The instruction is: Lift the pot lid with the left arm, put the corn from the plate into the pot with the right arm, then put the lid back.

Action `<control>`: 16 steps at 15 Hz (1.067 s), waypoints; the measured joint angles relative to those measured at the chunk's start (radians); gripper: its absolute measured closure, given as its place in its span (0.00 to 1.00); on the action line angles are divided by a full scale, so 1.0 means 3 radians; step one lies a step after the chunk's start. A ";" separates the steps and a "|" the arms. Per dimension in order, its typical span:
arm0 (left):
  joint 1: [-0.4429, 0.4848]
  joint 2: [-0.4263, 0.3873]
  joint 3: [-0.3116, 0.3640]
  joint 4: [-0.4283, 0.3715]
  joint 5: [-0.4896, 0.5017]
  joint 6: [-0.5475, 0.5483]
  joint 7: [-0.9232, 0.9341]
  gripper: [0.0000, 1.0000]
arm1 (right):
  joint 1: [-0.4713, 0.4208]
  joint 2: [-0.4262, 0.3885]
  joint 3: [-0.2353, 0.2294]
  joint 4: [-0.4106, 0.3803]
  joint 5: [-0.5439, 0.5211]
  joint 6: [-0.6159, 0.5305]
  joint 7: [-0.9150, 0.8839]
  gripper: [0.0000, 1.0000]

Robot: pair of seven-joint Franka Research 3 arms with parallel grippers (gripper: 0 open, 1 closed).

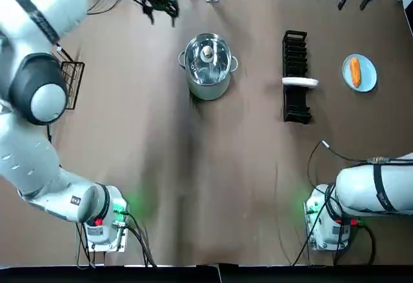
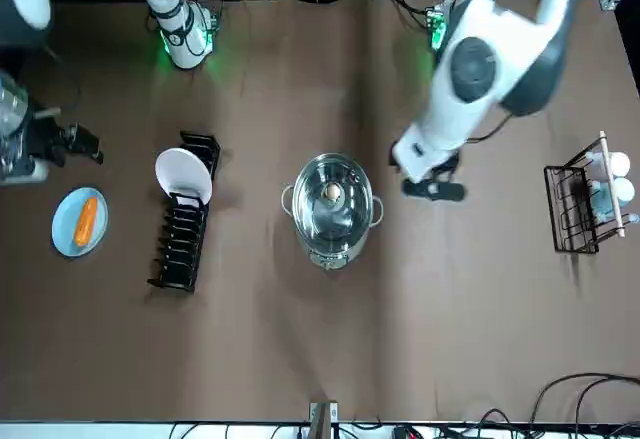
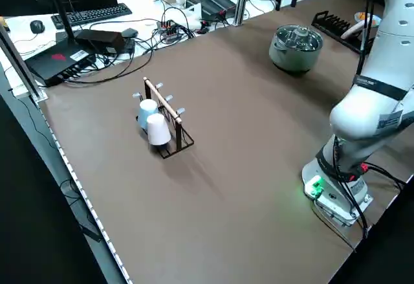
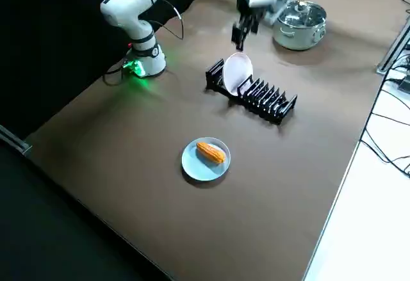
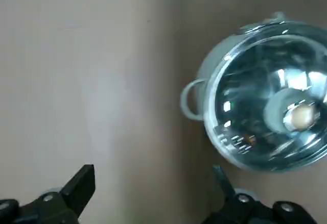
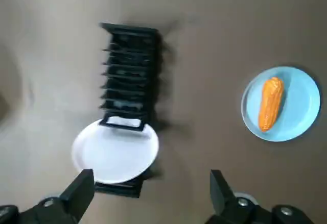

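A: With 12 o'clock pointing away from your arms' bases, the nearest thing on the table (image 1: 193, 167) is the dish rack (image 1: 295, 106). It stands at 3 o'clock from the pot (image 1: 210, 91), and a white plate (image 1: 300, 82) stands on edge in its slots.

B: Agreed. You also have the cup rack (image 1: 72, 83) about as near, at 9 o'clock from the pot and well apart from it.

A: A little farther out are the things for your job. The lid (image 1: 207, 53) sits on the pot, knob up. The corn (image 1: 355, 72) lies on the blue plate (image 1: 369, 84), at 3 o'clock from the dish rack, with its length running 12 to 6.

B: Farthest out are your grippers, both high over the middle of the table. Your left gripper (image 5: 153, 175) hangs in the air at 11 o'clock from the pot, clear of it, jaws spread wide with nothing between them.

A: Your right gripper (image 6: 150, 178) hovers at 9 o'clock from the blue plate. Its jaws are also wide apart and empty.
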 joint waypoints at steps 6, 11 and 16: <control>-0.0492 0.0450 0.0000 0.0008 -0.0001 0.0836 -0.0777 0.00 | -0.0654 0.0764 -0.0029 -0.0023 -0.0092 0.0713 -0.0577 0.06; -0.0752 0.0746 0.0025 0.0041 -0.0001 0.1280 -0.1061 0.00 | -0.0973 0.1242 -0.0035 -0.0026 -0.0147 0.1084 -0.0701 0.08; -0.0780 0.0834 0.0068 0.0084 -0.0001 0.1336 -0.1065 0.01 | -0.1094 0.1502 -0.0059 -0.0275 -0.0259 0.1801 -0.0700 0.15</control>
